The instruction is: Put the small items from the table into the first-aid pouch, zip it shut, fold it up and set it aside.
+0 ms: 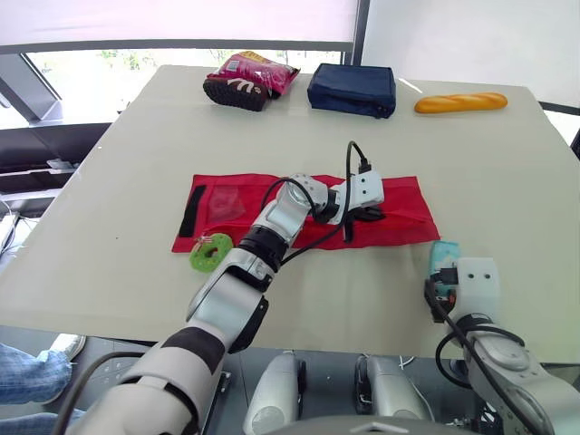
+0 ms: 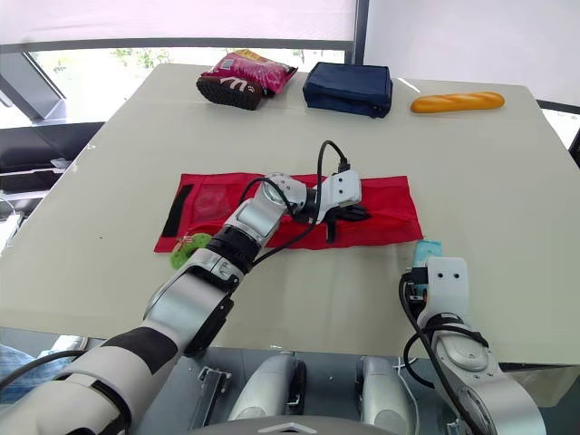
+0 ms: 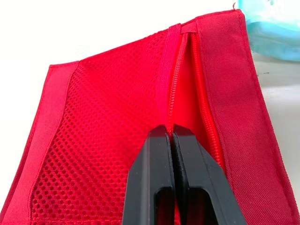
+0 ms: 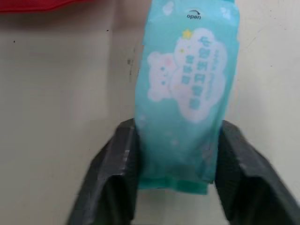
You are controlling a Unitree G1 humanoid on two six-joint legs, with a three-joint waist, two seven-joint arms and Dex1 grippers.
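Note:
The red first-aid pouch [image 1: 399,213] lies unfolded flat across the middle of the table. My left gripper [image 1: 368,215] rests on its right half. In the left wrist view its fingers [image 3: 157,154] are shut on the zipper [image 3: 180,70], whose track gapes apart beyond them beside the mesh panel [image 3: 108,126]. A teal wipes packet [image 4: 187,89] lies on the table to the right of the pouch. My right gripper [image 4: 178,131] is closing on the packet's near end, one finger on each long side. A green ring-shaped item [image 1: 210,252] sits at the pouch's front left corner.
Along the far edge stand a pink snack bag [image 1: 249,80], a navy pouch [image 1: 352,89] and a bread loaf [image 1: 460,102]. The table's front edge [image 1: 344,340] runs close behind my right gripper. A black strap [image 1: 190,210] crosses the pouch's left end.

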